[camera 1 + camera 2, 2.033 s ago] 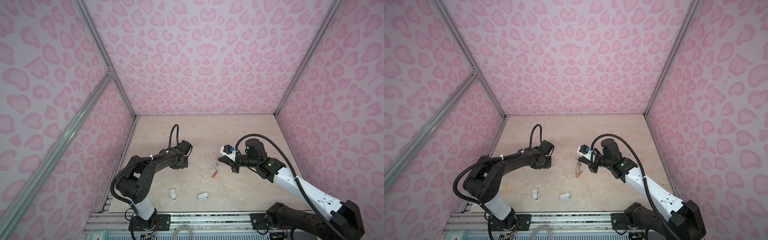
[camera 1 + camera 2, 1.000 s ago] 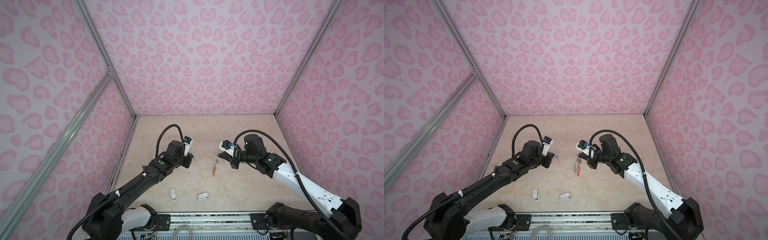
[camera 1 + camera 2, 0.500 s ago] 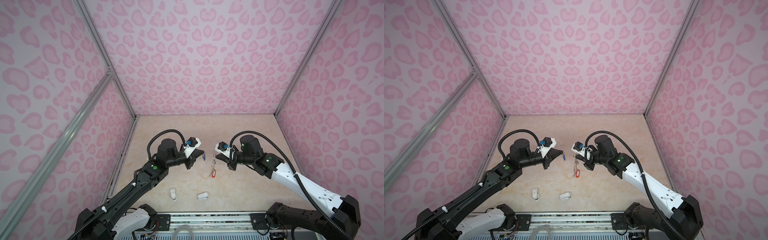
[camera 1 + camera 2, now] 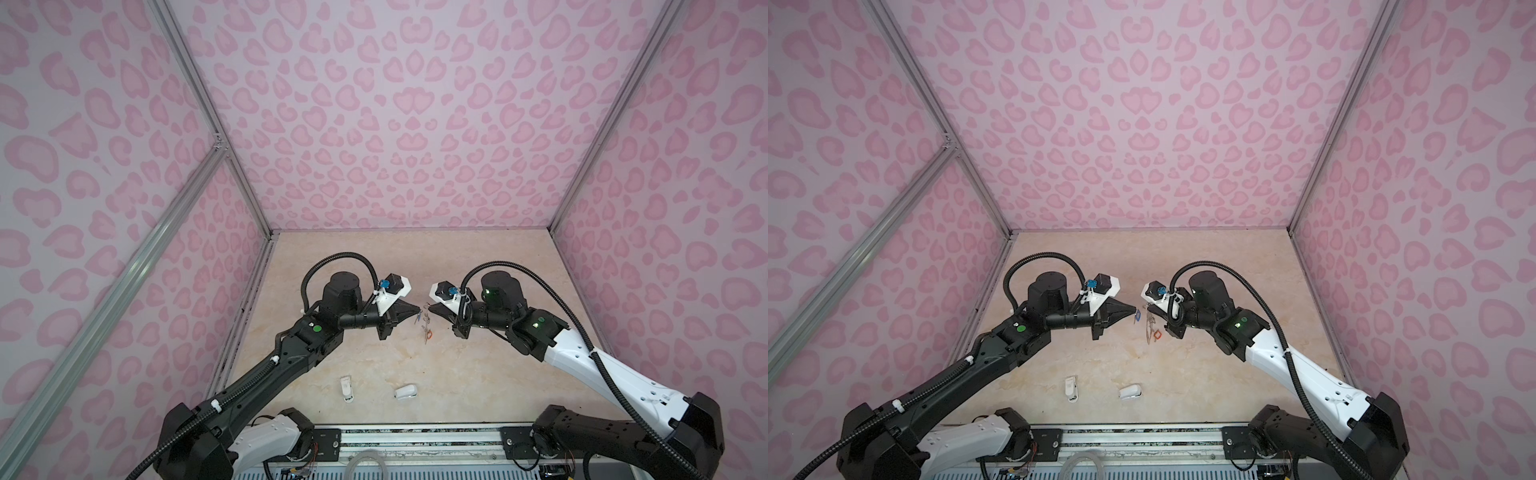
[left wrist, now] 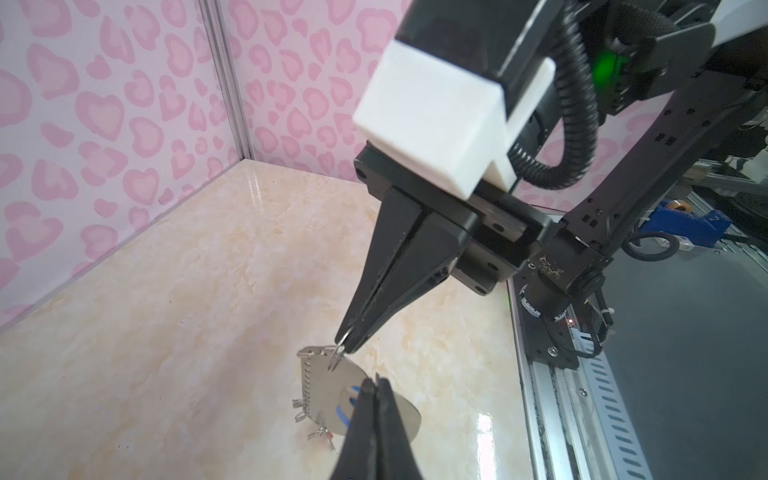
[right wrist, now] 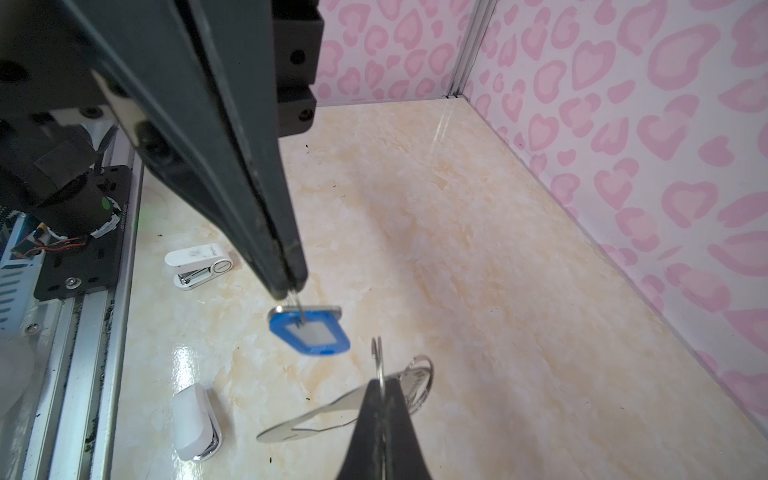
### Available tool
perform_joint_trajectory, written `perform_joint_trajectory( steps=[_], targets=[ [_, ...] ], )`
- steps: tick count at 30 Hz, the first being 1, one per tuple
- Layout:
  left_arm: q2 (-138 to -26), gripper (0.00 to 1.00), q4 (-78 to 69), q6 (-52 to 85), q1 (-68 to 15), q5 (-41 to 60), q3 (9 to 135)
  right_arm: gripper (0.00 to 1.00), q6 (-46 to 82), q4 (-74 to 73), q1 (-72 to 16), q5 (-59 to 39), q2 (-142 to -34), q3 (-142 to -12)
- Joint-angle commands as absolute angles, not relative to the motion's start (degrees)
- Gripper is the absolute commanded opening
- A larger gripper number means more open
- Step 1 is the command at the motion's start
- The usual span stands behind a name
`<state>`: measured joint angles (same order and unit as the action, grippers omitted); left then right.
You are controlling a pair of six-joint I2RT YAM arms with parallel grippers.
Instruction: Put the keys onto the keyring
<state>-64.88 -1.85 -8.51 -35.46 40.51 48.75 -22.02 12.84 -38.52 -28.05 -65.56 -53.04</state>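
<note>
Both grippers meet above the middle of the table. My left gripper [image 4: 417, 309] [image 5: 376, 379] is shut on the small ring of the blue-tagged key [image 6: 309, 330] [image 4: 1136, 318], which hangs below its tips. My right gripper [image 4: 430, 308] [image 6: 380, 384] is shut on a wire ring at the edge of the keyring [image 5: 328, 384] [image 6: 324, 419], a flat grey plate that dangles in the air. An orange-red tag [image 4: 1158, 335] [image 4: 430, 333] hangs at the plate's lower end. The blue tag and the plate are a few centimetres apart.
Two small white plastic objects [image 4: 347, 388] [image 4: 405, 392] lie on the marble tabletop [image 4: 478, 365] near the front edge, below the grippers. Pink patterned walls close in three sides. A metal rail [image 4: 415, 432] with both arm bases runs along the front.
My left arm has risen from the table's left side and swung to the centre with the blue-tagged key. The right gripper stayed nearly still with the keyring, so the tips nearly meet.
</note>
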Motion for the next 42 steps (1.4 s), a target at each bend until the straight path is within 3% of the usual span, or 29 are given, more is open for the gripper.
perform_joint_trajectory(
  steps=[1, 42],
  targets=[
    [-65.47, 0.04, -4.04, -6.69, -35.95, 38.96, 49.72, 0.0, -20.92, 9.49, -38.7, -28.2, -65.39, -52.66],
    [-69.48, 0.04, -4.15, -0.41, -40.03, 25.33, 51.77, 0.0, -21.83, 11.25, -38.5, -29.82, -62.57, -49.9]
  ],
)
